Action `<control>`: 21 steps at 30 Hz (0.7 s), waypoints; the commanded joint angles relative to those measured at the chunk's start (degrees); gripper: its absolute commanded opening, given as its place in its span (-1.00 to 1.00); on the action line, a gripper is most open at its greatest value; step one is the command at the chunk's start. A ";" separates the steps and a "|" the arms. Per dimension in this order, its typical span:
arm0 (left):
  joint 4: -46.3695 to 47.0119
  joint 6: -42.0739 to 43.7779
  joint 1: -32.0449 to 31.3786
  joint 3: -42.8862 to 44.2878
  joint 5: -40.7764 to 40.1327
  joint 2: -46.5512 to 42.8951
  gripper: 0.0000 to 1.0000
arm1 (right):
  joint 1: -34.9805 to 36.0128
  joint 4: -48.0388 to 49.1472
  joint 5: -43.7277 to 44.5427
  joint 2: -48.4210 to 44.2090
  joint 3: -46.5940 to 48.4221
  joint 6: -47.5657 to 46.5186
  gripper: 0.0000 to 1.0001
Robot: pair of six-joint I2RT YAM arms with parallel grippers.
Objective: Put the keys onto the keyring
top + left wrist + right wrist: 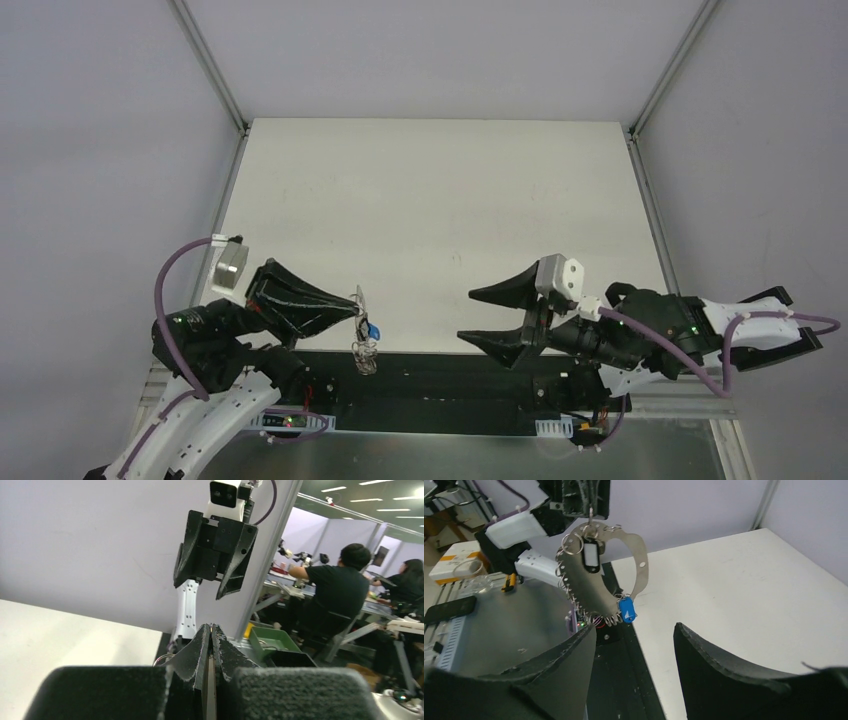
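Pinching the keyring (pixel 640 555) at its top with the left gripper (pixel 352 306) pressed together, dangling it with a black-headed key (pixel 590 555) and a blue-headed key (pixel 626 609) above the table (pixel 430 190) near edge, seemingly presenting it to the right gripper (pixel 466 316), spread empty and well apart.

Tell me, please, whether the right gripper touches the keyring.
Apart: the top external view shows bare table between the right gripper and the keyring held by the left gripper.
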 commanded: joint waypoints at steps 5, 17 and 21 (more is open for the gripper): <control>13.30 -13.39 0.04 2.57 8.68 8.12 -1.00 | -1.45 -7.64 -13.24 0.70 -2.11 6.22 0.25; 25.57 -22.99 0.04 0.45 17.88 14.91 -1.00 | -15.99 -7.44 -37.52 5.76 -0.43 6.25 0.34; 30.31 -24.82 -0.05 -0.60 19.61 16.95 -1.00 | -26.99 -7.73 -51.44 9.10 1.25 8.56 0.35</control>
